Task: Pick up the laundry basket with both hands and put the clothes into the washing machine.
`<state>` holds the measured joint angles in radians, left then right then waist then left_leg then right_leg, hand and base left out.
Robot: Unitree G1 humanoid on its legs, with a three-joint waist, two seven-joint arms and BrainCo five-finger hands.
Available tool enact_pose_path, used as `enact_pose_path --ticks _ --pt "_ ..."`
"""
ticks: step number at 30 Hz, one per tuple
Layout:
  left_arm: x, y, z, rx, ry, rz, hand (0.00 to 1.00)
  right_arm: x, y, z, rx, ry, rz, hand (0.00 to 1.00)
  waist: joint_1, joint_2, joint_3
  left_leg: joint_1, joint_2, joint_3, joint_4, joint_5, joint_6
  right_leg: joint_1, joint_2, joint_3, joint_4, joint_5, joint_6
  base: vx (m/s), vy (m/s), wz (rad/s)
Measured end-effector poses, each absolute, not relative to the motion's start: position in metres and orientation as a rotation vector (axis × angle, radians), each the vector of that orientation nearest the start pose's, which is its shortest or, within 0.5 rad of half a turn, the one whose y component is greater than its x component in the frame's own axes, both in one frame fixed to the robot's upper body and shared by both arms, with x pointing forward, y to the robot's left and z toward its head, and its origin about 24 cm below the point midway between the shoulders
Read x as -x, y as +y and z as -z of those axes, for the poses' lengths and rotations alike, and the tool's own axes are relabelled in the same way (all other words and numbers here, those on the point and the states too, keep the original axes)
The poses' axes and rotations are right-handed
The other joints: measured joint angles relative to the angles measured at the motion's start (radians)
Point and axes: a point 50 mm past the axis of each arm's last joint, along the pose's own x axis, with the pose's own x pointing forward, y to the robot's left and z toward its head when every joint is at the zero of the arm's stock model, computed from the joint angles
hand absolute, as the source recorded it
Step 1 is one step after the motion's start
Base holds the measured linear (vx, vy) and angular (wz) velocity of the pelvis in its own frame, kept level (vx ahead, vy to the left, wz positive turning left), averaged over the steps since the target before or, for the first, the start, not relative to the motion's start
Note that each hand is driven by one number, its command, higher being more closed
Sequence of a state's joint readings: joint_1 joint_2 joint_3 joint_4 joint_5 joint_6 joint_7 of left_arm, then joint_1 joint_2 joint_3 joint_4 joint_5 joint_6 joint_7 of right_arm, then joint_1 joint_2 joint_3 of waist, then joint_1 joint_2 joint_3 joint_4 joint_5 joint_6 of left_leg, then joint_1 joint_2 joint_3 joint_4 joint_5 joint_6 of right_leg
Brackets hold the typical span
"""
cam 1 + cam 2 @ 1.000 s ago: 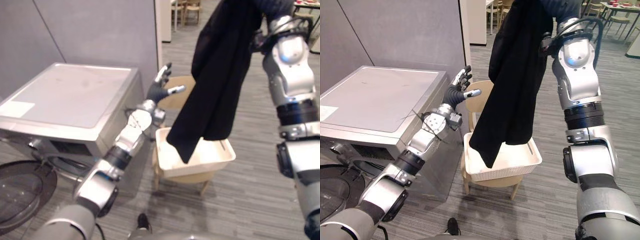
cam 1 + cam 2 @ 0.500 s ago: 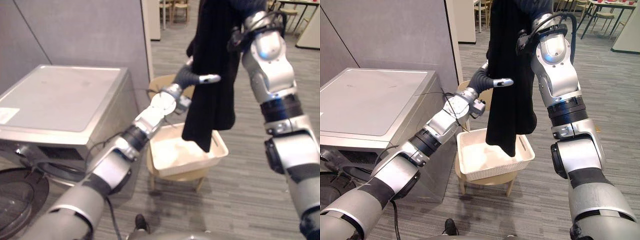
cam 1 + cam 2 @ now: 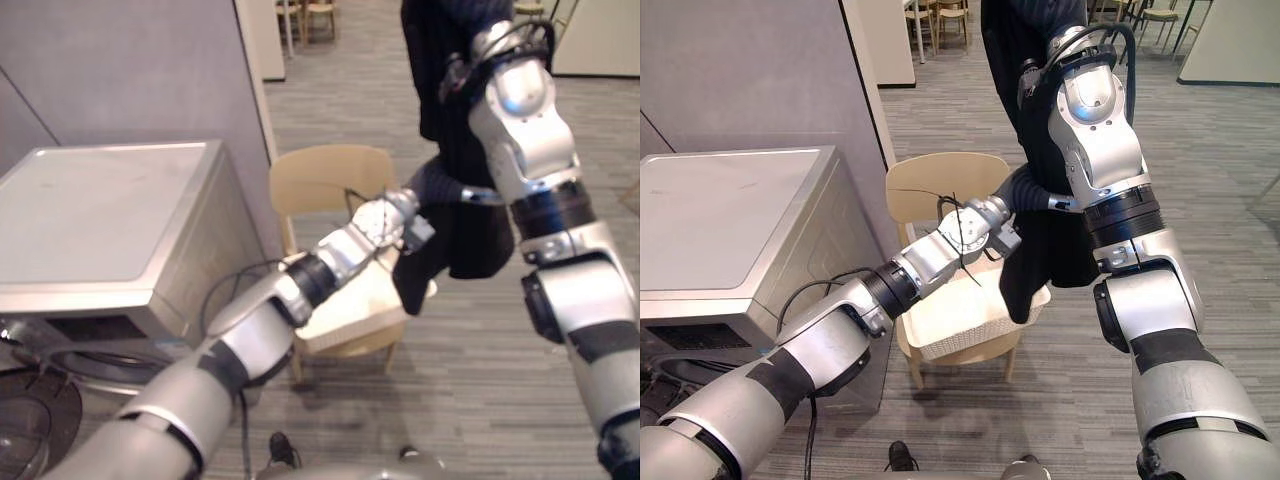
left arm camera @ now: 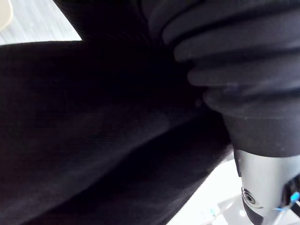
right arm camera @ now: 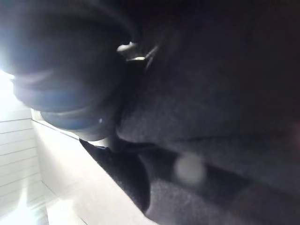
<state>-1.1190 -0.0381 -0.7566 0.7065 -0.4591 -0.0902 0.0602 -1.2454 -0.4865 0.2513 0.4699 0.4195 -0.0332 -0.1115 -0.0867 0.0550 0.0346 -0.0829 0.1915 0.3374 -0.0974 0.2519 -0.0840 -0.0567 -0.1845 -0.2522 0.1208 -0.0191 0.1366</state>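
A black garment (image 3: pixel 468 235) hangs from my raised right hand (image 5: pixel 65 75) at the top of the eye views, and the cloth covers that hand. Its lower end dangles by the right rim of the white laundry basket (image 3: pixel 960 325), which sits on a wooden chair (image 3: pixel 320 175). My left hand (image 3: pixel 436 186) reaches across above the basket and presses into the garment halfway down. Its thumb (image 3: pixel 1065 205) sticks out straight over the cloth. In the left wrist view, black cloth lies right against the hand's cover (image 4: pixel 243 70).
The washing machine (image 3: pixel 100 215) stands to the left of the chair, with its round door (image 3: pixel 22 425) swung open at the lower left. A grey partition wall (image 3: pixel 750 70) rises behind it. Striped carpet (image 3: pixel 470 400) spreads to the right.
The camera has swung right. My left hand went from beside the garment to pressing into it, further right. The garment's end now hangs at the basket's right rim.
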Motion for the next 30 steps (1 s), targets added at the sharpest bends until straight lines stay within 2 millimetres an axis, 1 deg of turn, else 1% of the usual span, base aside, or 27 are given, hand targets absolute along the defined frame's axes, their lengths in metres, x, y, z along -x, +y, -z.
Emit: enact_pose_path --ticks 1,3,6,11,15,19,20,22,23,24,25,26,27,28,30 --pt "-0.334 -0.075 -0.187 -0.196 -0.303 0.796 1.00 -0.370 -0.129 -0.354 0.153 -0.734 -0.159 1.00 -0.001 0.001 0.000 0.000 -0.001 0.001 0.000 0.000 0.000 0.000 -0.001 0.001 0.000 0.001 0.002 0.02 -0.013 -0.05" --pt "-0.331 -0.080 -0.183 -0.205 -0.289 0.822 1.00 -0.370 -0.129 -0.354 0.152 -0.733 -0.159 1.00 -0.007 0.003 0.002 0.000 -0.002 0.007 0.000 0.000 0.000 -0.002 -0.003 0.006 0.000 0.004 0.006 0.03 -0.017 -0.06" --pt "-0.329 -0.082 -0.178 -0.210 -0.280 0.832 1.00 -0.370 -0.129 -0.354 0.152 -0.734 -0.158 1.00 -0.010 0.007 0.003 0.003 -0.003 0.010 0.000 0.000 0.000 -0.003 -0.004 0.008 0.000 0.004 0.006 0.02 -0.022 -0.04" --pt "-0.326 -0.085 -0.179 -0.203 -0.280 0.841 1.00 -0.370 -0.129 -0.354 0.152 -0.734 -0.157 1.00 -0.010 0.016 0.007 0.005 -0.003 0.010 0.000 0.000 0.000 -0.001 -0.004 0.008 0.000 0.004 0.006 0.00 0.000 0.00" --pt "-0.327 -0.085 -0.179 -0.203 -0.280 0.837 1.00 -0.370 -0.130 -0.354 0.150 -0.734 -0.155 1.00 -0.010 0.018 0.008 0.005 -0.003 0.009 0.000 0.000 0.000 0.001 -0.004 0.008 0.000 0.005 0.007 0.00 0.000 0.00" --pt "-0.332 -0.077 -0.180 -0.237 -0.296 0.817 1.00 -0.368 -0.133 -0.348 0.142 -0.737 -0.156 1.00 -0.007 0.018 0.008 0.008 -0.004 0.006 0.000 0.000 0.000 0.005 -0.005 0.006 -0.001 0.005 0.007 0.00 0.000 0.00" --pt "-0.334 -0.074 -0.180 -0.242 -0.298 0.808 1.00 -0.365 -0.137 -0.346 0.130 -0.746 -0.152 0.00 -0.007 0.018 0.008 0.008 -0.004 0.005 0.000 0.000 0.000 0.007 -0.004 0.005 -0.001 0.006 0.008 0.01 -0.016 0.05" --pt "-0.338 -0.065 -0.186 -0.254 -0.322 0.790 1.00 -0.357 -0.153 -0.343 0.111 -0.773 -0.122 0.00 -0.004 0.018 0.008 0.009 -0.005 -0.002 0.000 0.000 0.000 0.015 -0.004 0.000 -0.003 0.006 0.008 0.01 -0.018 0.10" --pt "-0.343 -0.053 -0.194 -0.222 -0.345 0.754 1.00 -0.351 -0.171 -0.338 0.097 -0.789 -0.077 0.00 -0.003 0.018 0.008 0.011 -0.007 -0.008 0.000 0.000 0.000 0.021 -0.005 -0.005 -0.005 0.007 0.009 0.01 -0.014 0.10" --pt "-0.350 -0.033 -0.203 -0.186 -0.375 0.696 1.00 -0.346 -0.191 -0.333 0.084 -0.794 -0.022 0.00 -0.002 0.018 0.008 0.011 -0.006 -0.008 0.000 0.000 0.000 0.022 -0.004 -0.006 -0.005 0.007 0.009 0.01 -0.016 0.07" --pt "-0.353 -0.023 -0.207 -0.185 -0.391 0.665 1.00 -0.344 -0.202 -0.330 0.082 -0.791 0.011 0.00 -0.002 0.018 0.008 0.011 -0.006 -0.009 0.000 0.000 0.000 0.022 -0.004 -0.007 -0.006 0.007 0.009 0.00 -0.014 0.05" --pt "-0.360 0.000 -0.212 -0.199 -0.416 0.603 1.00 -0.340 -0.225 -0.323 0.082 -0.774 0.078 0.00 -0.004 0.018 0.008 0.011 -0.006 -0.013 -0.001 0.000 0.000 0.028 -0.003 -0.014 -0.011 0.007 0.008 0.00 -0.019 0.12" --pt "-0.364 0.017 -0.213 -0.213 -0.426 0.562 1.00 -0.336 -0.243 -0.317 0.085 -0.760 0.130 0.00 -0.006 0.018 0.008 0.011 -0.006 -0.020 -0.006 -0.004 -0.004 0.038 -0.002 -0.021 -0.019 0.007 0.008 0.00 -0.014 0.13" --pt "-0.367 0.039 -0.214 -0.225 -0.439 0.511 1.00 -0.329 -0.265 -0.311 0.100 -0.742 0.196 0.00 -0.006 0.019 0.007 0.016 -0.005 -0.023 -0.006 -0.021 -0.009 0.047 0.000 -0.022 -0.027 0.008 0.009 0.01 -0.011 0.10" --pt "-0.366 0.068 -0.209 -0.228 -0.443 0.445 1.00 -0.320 -0.289 -0.301 0.122 -0.712 0.263 0.00 -0.008 0.019 0.007 0.026 -0.005 -0.022 -0.007 -0.028 -0.010 0.072 0.005 -0.024 -0.057 0.021 0.009 0.03 -0.011 0.00"
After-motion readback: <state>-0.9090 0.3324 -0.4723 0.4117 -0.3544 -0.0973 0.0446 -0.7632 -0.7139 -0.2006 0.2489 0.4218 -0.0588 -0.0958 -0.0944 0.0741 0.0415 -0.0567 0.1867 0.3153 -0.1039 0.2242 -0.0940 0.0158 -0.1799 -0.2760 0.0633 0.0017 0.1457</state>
